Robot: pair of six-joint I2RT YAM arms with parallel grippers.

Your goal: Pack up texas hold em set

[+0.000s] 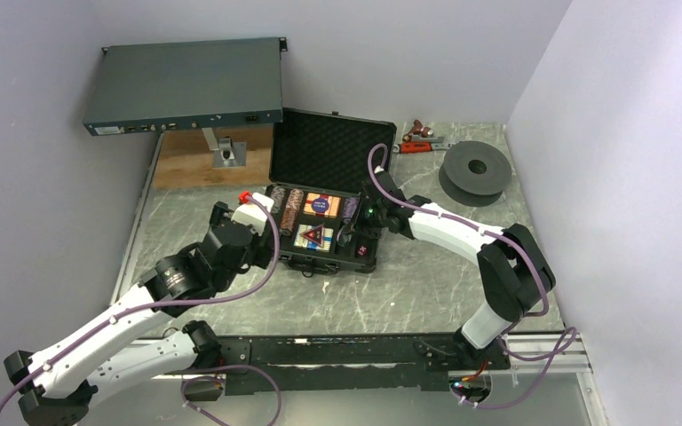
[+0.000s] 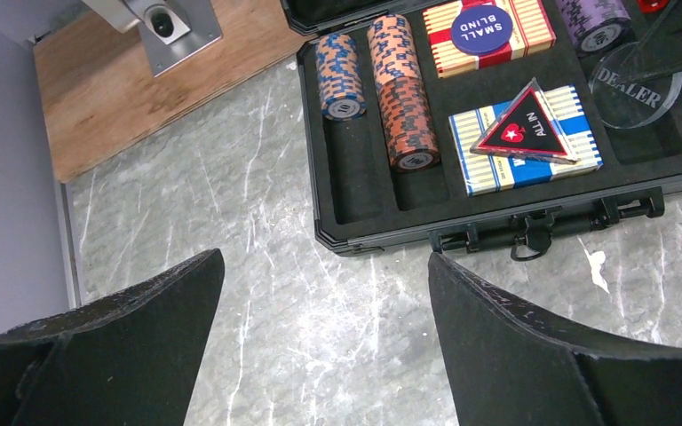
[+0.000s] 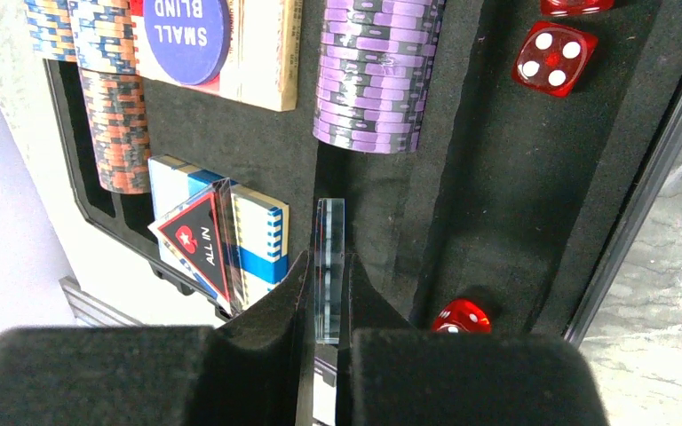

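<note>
The black case (image 1: 368, 259) of the texas hold em set lies open mid-table, its foam-lined lid (image 1: 329, 151) upright. In its slots lie orange-blue chip stacks (image 2: 404, 98), purple chips (image 3: 373, 75), a red-striped deck under a "SMALL BLIND" disc (image 2: 488, 31), a blue deck under the triangular marker (image 2: 524, 124) and red dice (image 3: 555, 58). My right gripper (image 3: 329, 257) is shut on a clear "DEALER" button (image 3: 329, 231), held on edge over the case's right half. My left gripper (image 2: 324, 257) stands open and empty above the table, just off the case's front left corner.
A grey-blue rack unit (image 1: 185, 86) juts out at the back left above a wooden board (image 1: 204, 160) with a metal bracket (image 1: 225, 151). A black spool (image 1: 475, 170) and small red parts (image 1: 422, 140) lie at the back right. Walls close in on both sides.
</note>
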